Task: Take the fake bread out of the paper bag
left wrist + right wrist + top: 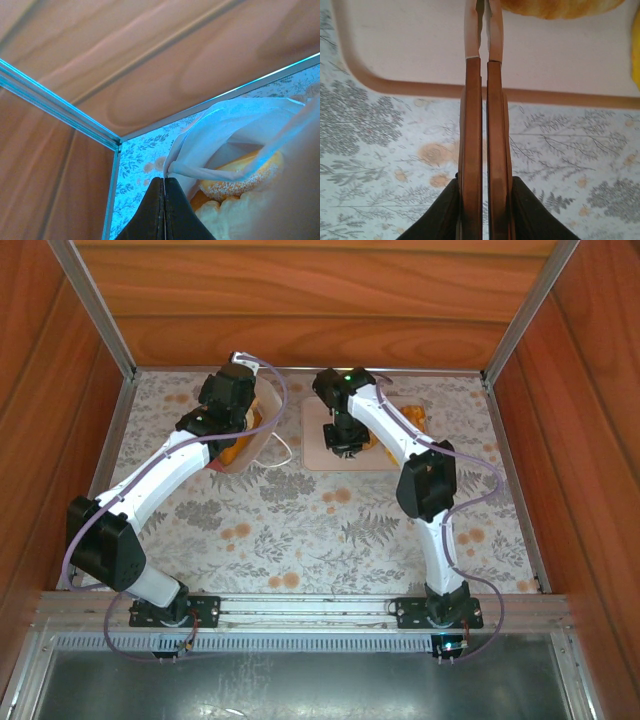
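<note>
The white paper bag (pixel 262 432) lies at the back left of the table, its mouth open. My left gripper (pixel 164 179) is shut on the bag's rim (pixel 172 167) and holds the mouth apart. Inside the paper bag (pixel 235 125) lies fake bread: a sugared orange ring (pixel 245 181) and a pale knobbly piece (pixel 227 217). My right gripper (pixel 484 185) is shut on copper-coloured tongs (pixel 484 100), whose arms are squeezed almost together. Their tips hang over the pink tray (pixel 410 45). A golden roll (pixel 560 7) lies on the tray just past the tips.
The pink tray (pixel 318 455) sits at the back centre with orange bread (pixel 405 420) on its right side. Wooden walls with metal corner rails (pixel 60 112) close in the table on three sides. A white cord handle (pixel 283 452) trails from the bag toward the tray.
</note>
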Controlling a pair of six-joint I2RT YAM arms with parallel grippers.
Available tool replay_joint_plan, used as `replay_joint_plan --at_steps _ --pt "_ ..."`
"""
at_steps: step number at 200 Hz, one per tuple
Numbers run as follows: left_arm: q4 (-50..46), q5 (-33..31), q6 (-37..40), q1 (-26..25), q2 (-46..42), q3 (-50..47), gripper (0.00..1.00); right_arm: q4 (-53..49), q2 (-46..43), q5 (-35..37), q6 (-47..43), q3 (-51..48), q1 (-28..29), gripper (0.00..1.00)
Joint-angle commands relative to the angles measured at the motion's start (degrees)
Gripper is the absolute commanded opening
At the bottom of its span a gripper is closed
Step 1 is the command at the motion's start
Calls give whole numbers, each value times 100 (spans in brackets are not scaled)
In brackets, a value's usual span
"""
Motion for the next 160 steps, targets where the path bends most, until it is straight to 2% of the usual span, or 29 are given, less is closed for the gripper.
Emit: replay_joint_plan --at_steps 1,160 --pt "185 4 -132 56 -102 145 0 -381 -318 289 83 -145 -51 26" --pt "159 79 -175 54 -126 169 0 -397 -555 431 51 -609 -115 29"
